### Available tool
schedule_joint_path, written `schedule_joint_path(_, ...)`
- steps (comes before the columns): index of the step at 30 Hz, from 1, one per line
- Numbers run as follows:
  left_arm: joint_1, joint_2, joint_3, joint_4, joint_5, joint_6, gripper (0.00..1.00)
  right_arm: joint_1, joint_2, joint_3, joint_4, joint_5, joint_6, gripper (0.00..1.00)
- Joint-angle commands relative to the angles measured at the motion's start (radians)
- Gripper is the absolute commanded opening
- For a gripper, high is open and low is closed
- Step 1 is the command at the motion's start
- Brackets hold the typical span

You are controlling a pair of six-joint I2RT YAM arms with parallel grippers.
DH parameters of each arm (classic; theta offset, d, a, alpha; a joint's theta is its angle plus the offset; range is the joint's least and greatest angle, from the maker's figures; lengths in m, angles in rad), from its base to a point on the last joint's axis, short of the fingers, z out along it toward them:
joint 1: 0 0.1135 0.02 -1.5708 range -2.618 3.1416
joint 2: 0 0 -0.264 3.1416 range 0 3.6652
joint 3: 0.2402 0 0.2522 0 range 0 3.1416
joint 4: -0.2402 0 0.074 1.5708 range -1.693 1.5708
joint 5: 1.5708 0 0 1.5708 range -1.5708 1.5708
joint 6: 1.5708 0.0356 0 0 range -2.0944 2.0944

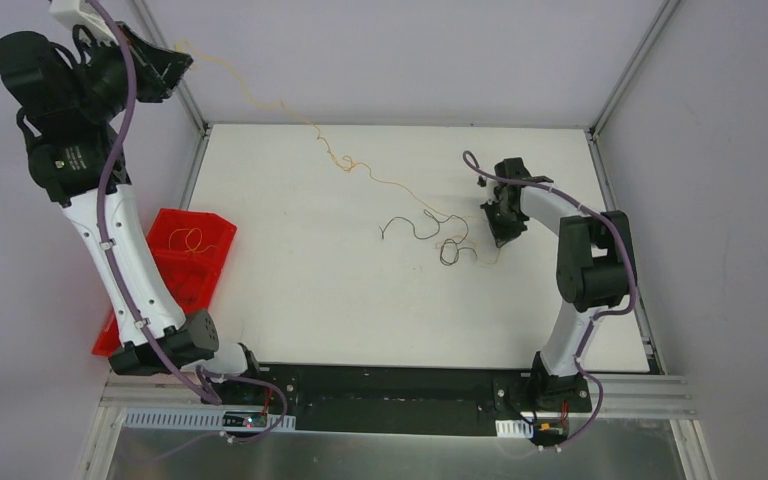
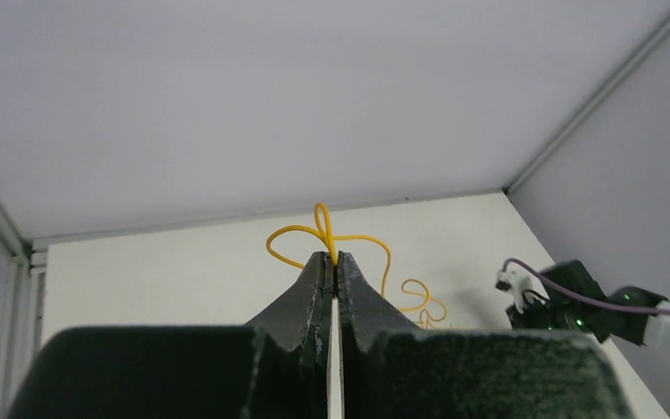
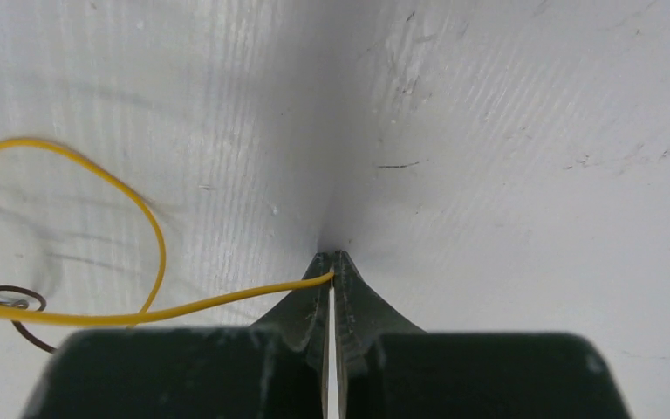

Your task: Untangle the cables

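Observation:
The orange-yellow cable (image 1: 312,128) runs taut and curly from my left gripper (image 1: 178,62), raised high at the far left, down across the table to my right gripper (image 1: 503,238). In the left wrist view the left gripper (image 2: 335,258) is shut on a loop of this cable (image 2: 321,229). In the right wrist view the right gripper (image 3: 332,264) is pressed to the table, shut on the cable's other end (image 3: 183,307). The black cable (image 1: 448,250) lies curled on the table just left of the right gripper, with the yellow cable crossing it; it also shows in the right wrist view (image 3: 19,293). No blue cable is in view.
A red bin (image 1: 210,270) stands at the table's left edge beside the left arm, with a thin yellow strand (image 1: 192,240) in it. The white table (image 1: 310,300) has metal frame posts at the back corners. The right arm (image 2: 576,301) shows in the left wrist view.

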Motion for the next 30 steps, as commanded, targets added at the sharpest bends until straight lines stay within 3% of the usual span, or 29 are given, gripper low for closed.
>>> schedule_joint_path(1,0.113,0.05,0.101,-0.044,-0.078,-0.04,0.0,-0.04,0.046,-0.078,-0.065,0.074,-0.056,0.0)
schedule_joint_path(8,0.269,0.127,0.193,-0.125,-0.179,0.038,0.0,-0.083,0.029,-0.113,-0.06,0.083,-0.094,0.0)
schedule_joint_path(21,0.379,0.144,0.162,-0.199,-0.298,0.252,0.0,-0.149,-0.005,-0.144,-0.07,0.077,-0.132,0.0)
schedule_joint_path(23,0.403,0.161,0.176,-0.231,-0.265,0.268,0.0,-0.161,-0.012,-0.151,-0.071,0.075,-0.144,0.0)
schedule_joint_path(27,0.418,0.132,0.115,-0.235,-0.052,0.277,0.0,-0.17,-0.029,-0.14,-0.085,0.031,-0.142,0.0)
schedule_joint_path(30,0.417,0.113,0.08,-0.24,-0.007,0.274,0.0,-0.167,-0.029,-0.102,-0.12,-0.015,-0.118,0.0)
